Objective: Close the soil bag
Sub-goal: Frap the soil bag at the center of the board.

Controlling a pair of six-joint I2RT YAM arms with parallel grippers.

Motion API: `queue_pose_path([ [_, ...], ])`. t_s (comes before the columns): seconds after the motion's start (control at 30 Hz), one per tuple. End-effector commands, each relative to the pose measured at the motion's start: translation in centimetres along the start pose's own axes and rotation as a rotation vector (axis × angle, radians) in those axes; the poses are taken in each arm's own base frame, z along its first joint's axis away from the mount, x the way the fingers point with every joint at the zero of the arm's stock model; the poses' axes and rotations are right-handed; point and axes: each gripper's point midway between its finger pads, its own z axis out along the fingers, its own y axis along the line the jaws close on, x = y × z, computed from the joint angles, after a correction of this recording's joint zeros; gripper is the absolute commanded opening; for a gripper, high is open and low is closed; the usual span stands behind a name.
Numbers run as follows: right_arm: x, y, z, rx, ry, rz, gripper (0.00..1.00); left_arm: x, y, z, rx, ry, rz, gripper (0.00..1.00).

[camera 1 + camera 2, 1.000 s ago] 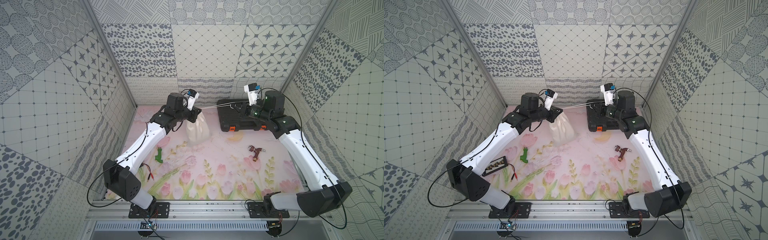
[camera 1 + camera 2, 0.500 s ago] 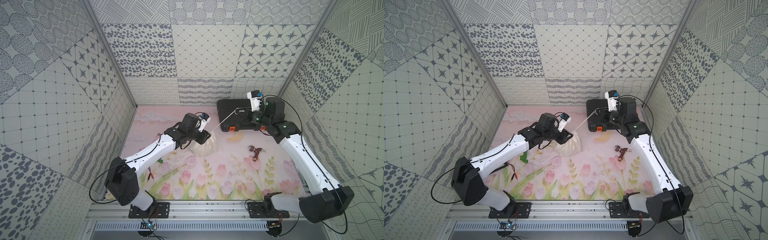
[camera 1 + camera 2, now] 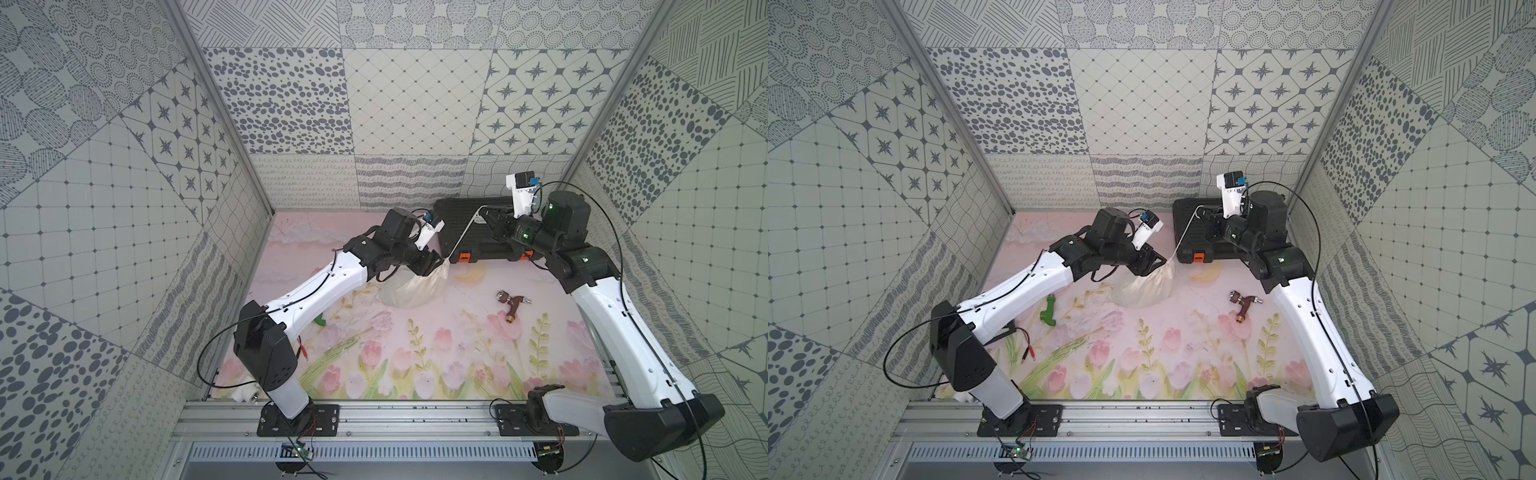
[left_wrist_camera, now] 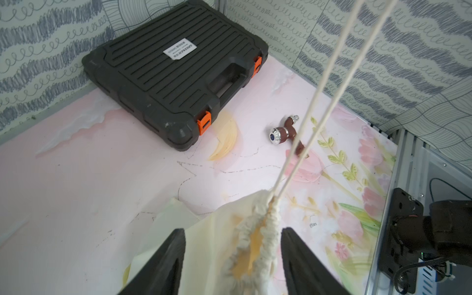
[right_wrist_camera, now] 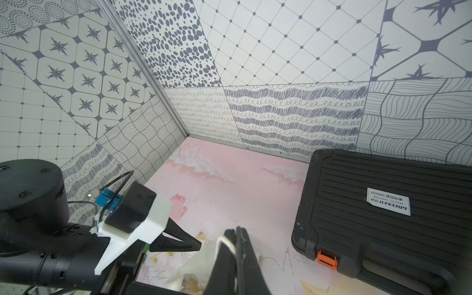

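In both top views the bag (image 3: 415, 286) slumps on the mat (image 3: 415, 374) near the case (image 3: 453, 216), with its cords (image 3: 464, 232) pulled taut up to the right claw (image 3: 485, 212). Left wrist cam: the left claw (image 4: 233, 230) is spread open either side of the cinched mouth, gripping nothing. Right wrist cam: the right claw's pinched tight on the cords.

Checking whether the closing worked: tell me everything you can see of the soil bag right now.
The soil bag is a cream-white soft cloth sack, slumped on the flowered mat, apart from the black case. Its mouth is gathered into tight ruffles, with a small gap left. Two thin pale cords run taut from the mouth up to the right gripper, which is shut on them. The left gripper stands open astride the mouth.
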Motion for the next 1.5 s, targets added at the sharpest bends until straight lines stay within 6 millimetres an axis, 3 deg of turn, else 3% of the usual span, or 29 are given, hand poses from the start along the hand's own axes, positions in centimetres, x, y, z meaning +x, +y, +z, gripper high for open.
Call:
queue_pose_path([
  [0.0, -1.3, 0.4, -0.9, 0.004, -0.051, -0.039, 0.00, -1.3, -3.6, 1.2, 0.155, -0.007, 0.049, 0.64],
  [0.17, -1.3, 0.4, -0.9, 0.007, -0.051, -0.038, 0.00, -2.2, -4.9, 2.8, 0.209, -0.039, 0.032, 0.62],
  [0.33, -1.0, 0.6, -0.9, 0.001, -0.045, -0.035, 0.00, -3.0, -4.1, 4.5, 0.178, -0.062, -0.002, 0.50],
  [0.57, -0.5, 0.4, -1.1, 0.009, -0.036, -0.034, 0.00, -4.4, -3.2, 5.3, 0.138, -0.094, -0.005, 0.21],
  [0.7, -0.5, 0.2, -1.2, 0.028, -0.039, -0.045, 0.00, -3.3, -3.0, 5.4, 0.125, -0.069, -0.016, 0.04],
  [0.83, -1.5, -0.7, -1.9, 0.089, -0.061, -0.071, 0.00, 0.8, -2.7, 5.9, 0.111, 0.029, -0.052, 0.00],
  [1.0, -4.4, -2.2, -3.8, 0.155, -0.124, -0.070, 0.00, 7.8, -1.4, 5.9, 0.031, 0.177, -0.087, 0.00],
  [1.13, -6.6, -3.1, -4.9, 0.192, -0.173, -0.059, 0.00, 12.2, -1.2, 5.5, 0.015, 0.276, -0.103, 0.00],
  [1.47, -9.6, -4.0, -5.3, 0.230, -0.224, -0.039, 0.00, 19.5, -2.0, 5.4, 0.001, 0.454, -0.110, 0.04],
])
